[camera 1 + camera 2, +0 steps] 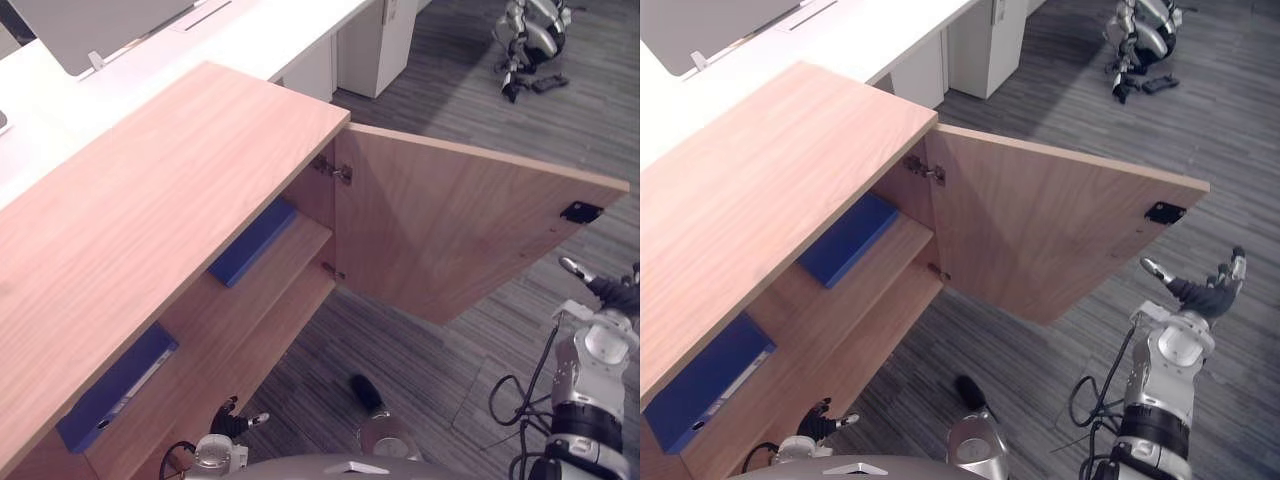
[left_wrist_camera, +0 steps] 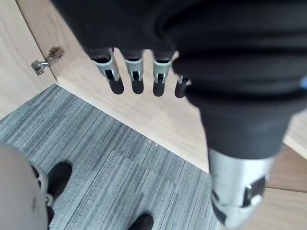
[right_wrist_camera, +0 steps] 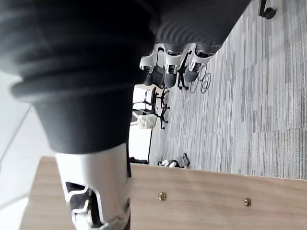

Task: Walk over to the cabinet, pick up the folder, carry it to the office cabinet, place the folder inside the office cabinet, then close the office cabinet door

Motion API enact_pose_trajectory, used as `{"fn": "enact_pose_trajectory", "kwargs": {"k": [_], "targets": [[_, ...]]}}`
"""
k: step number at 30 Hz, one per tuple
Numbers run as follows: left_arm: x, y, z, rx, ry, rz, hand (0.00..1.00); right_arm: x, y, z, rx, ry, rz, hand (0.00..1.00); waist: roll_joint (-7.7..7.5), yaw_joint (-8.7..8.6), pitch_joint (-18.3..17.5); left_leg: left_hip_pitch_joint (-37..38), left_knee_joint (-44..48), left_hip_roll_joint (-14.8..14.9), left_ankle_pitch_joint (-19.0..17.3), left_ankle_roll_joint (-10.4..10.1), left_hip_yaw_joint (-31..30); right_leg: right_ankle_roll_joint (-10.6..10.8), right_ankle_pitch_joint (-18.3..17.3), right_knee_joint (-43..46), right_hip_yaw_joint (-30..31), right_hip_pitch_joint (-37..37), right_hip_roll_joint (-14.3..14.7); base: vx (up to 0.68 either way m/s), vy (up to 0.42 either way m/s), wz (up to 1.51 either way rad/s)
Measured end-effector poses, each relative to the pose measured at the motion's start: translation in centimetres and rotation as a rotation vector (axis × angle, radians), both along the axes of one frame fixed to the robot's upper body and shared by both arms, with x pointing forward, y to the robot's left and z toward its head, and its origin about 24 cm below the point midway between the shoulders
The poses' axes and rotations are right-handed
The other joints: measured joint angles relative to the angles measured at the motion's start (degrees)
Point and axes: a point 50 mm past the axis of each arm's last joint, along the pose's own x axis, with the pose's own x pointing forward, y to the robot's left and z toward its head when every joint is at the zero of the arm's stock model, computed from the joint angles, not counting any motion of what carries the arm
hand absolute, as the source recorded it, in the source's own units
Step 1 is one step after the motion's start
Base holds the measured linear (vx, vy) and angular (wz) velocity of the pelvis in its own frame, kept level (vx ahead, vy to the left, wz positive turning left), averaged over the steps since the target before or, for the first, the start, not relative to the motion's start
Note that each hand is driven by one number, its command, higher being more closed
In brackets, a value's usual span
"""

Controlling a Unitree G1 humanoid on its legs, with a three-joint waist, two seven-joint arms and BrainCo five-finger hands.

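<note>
The wooden office cabinet (image 1: 150, 210) stands at my left with its door (image 1: 450, 235) swung wide open. Two blue folders lie on its inner shelf: one (image 1: 252, 240) deep inside near the hinges, the other (image 1: 115, 388) nearer to me. My left hand (image 1: 232, 422) hangs low by the cabinet's front, holding nothing, and its fingers (image 2: 134, 74) are straight in the left wrist view. My right hand (image 1: 1202, 293) is raised just past the door's free edge, fingers spread and empty. It does not touch the door.
A black catch (image 1: 581, 212) sits at the door's outer corner. Behind the cabinet runs a white desk (image 1: 250, 35) with a white pedestal (image 1: 375, 45). Another robot (image 1: 530, 35) lies on the grey carpet far off. Office chairs (image 3: 160, 103) stand in the distance.
</note>
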Motion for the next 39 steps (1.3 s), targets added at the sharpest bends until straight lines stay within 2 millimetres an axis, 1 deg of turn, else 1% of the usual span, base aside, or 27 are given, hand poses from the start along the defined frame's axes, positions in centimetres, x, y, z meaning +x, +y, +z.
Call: {"fn": "enact_pose_trajectory", "kwargs": {"k": [2,5,6,8,9,12,15,16,18,20,23,26,28,32,34,36,39], "targets": [[0.1,-0.3,0.1,-0.003,-0.007,-0.025,0.0,1.0,-0.2,0.8,-0.038,0.029,0.053,0.0,0.96,-0.07,0.6,-0.8,0.1,-0.2,-0.1,0.0,0.1,0.2,0.4,-0.3,0.6,-0.9,-0.1,-0.02,-0.06,-0.11],[0.2,-0.5,0.1,-0.006,-0.011,-0.04,0.0,2.0,-0.1,1.2,-0.064,0.058,0.091,0.0,1.53,-0.05,1.9,-1.0,1.2,0.0,-0.7,-0.2,0.1,0.3,0.4,-0.3,1.0,-1.1,0.0,-0.02,-0.063,-0.1],[0.2,-0.7,0.1,-0.01,-0.013,-0.054,0.0,2.5,0.0,1.7,-0.083,0.06,0.112,0.0,1.95,-0.09,2.3,-1.5,2.2,0.4,-1.3,-0.3,0.1,0.2,0.4,-0.5,1.1,-1.2,0.0,-0.03,-0.07,-0.07],[0.2,-0.7,0.1,-0.01,-0.017,-0.071,0.0,3.0,0.1,2.1,-0.106,0.076,0.142,0.0,2.33,0.05,2.5,-2.1,3.3,0.7,-1.8,-0.3,0.1,-0.4,0.3,-1.3,1.1,-1.4,-0.1,-0.03,-0.095,-0.06],[0.1,-0.4,0.1,-0.004,-0.018,-0.075,0.0,3.5,0.4,2.2,-0.115,0.084,0.166,0.0,2.38,0.13,2.5,-2.3,3.8,1.2,-2.0,-0.4,-0.1,-0.7,0.5,-1.8,0.8,-1.4,0.0,-0.02,-0.092,-0.04],[0.3,0.0,0.2,0.008,-0.029,-0.087,0.0,3.8,0.5,2.5,-0.119,0.076,0.174,0.0,2.48,-0.01,2.5,-2.8,3.9,1.7,-2.0,-0.4,-1.0,-0.8,0.6,-1.8,-0.5,-1.4,0.1,0.0,-0.073,0.1],[0.3,-0.2,0.2,0.007,-0.03,-0.097,0.0,4.2,0.4,2.7,-0.13,0.097,0.178,0.0,3.0,0.09,2.4,-2.9,3.9,1.9,-2.0,-0.4,-1.8,-0.5,1.0,-1.7,-2.0,-1.2,0.1,0.01,-0.078,0.13],[0.3,-0.3,0.2,0.005,-0.031,-0.104,0.0,4.5,0.3,3.0,-0.142,0.104,0.183,0.0,3.09,0.41,2.3,-3.1,3.8,1.9,-2.0,-0.4,-1.9,-0.6,1.1,-1.7,-2.3,-1.1,0.1,-0.01,-0.062,0.06],[0.3,-0.5,0.2,0.003,-0.031,-0.115,0.0,4.8,0.1,3.5,-0.145,0.097,0.176,0.0,3.31,0.53,2.4,-3.2,3.8,1.9,-2.0,-0.4,-2.7,-0.6,1.4,-1.7,-3.9,-1.0,0.0,-0.02,-0.06,0.08],[0.3,-0.6,0.2,0.002,-0.033,-0.126,0.0,4.9,-0.5,4.2,-0.169,0.11,0.167,0.0,3.82,0.72,2.6,-3.3,3.8,1.7,-2.1,-0.4,-3.6,-0.6,1.5,-1.5,-5.7,-1.0,-0.4,-0.05,-0.057,0.06],[0.4,-0.7,0.2,0.002,-0.035,-0.13,0.0,5.0,-0.7,4.6,-0.19,0.121,0.163,0.0,4.28,0.61,2.6,-3.9,3.8,1.2,-2.1,-0.3,-4.9,-0.3,1.7,-1.5,-6.5,-1.1,-1.1,-0.08,-0.057,0.1],[0.3,-0.8,0.2,0.001,-0.032,-0.138,0.0,5.0,-0.7,4.6,-0.189,0.119,0.164,0.0,4.18,0.87,2.7,-3.9,4.1,1.0,-2.1,-0.2,-5.2,-0.3,1.8,-1.5,-6.6,-1.1,-1.3,-0.12,-0.064,0.03],[0.3,-0.8,0.2,0.001,-0.034,-0.139,0.0,5.0,-0.7,4.6,-0.19,0.118,0.164,0.0,3.8,0.98,2.9,-4.1,4.4,0.9,-2.1,-0.1,-6.1,-0.3,1.8,-1.7,-6.9,-1.0,-1.5,-0.09,-0.062,0.06],[0.4,-0.8,0.2,0.002,-0.036,-0.139,0.0,4.9,-0.8,5.0,-0.196,0.103,0.157,0.0,3.73,0.72,3.0,-4.5,4.7,1.1,-2.0,0.1,-7.3,-0.4,1.8,-1.7,-8.2,-0.8,-1.8,-0.09,-0.082,0.14],[0.4,-0.7,0.2,0.013,-0.036,-0.153,0.0,3.9,-0.7,5.5,-0.219,0.067,0.152,0.0,3.7,0.62,3.0,-4.7,4.7,1.2,-1.9,0.1,-7.9,-0.4,1.8,-1.7,-8.8,-0.7,-1.8,-0.06,-0.082,0.13],[0.4,-0.7,0.2,0.017,-0.035,-0.16,0.0,3.5,-0.4,5.7,-0.247,0.063,0.16,0.0,3.67,0.3,3.0,-4.5,4.7,1.3,-1.9,0.1,-8.1,-0.4,1.8,-1.7,-9.2,-0.3,-1.8,-0.04,-0.067,0.06],[0.4,-0.4,0.3,0.037,-0.035,-0.171,0.0,2.5,1.1,5.2,-0.305,0.053,0.181,0.0,3.21,-0.29,3.0,-3.5,4.6,1.6,-1.9,0.1,-8.1,-0.3,1.8,-1.7,-9.4,0.6,-1.3,-0.04,-0.063,-0.05]]}}
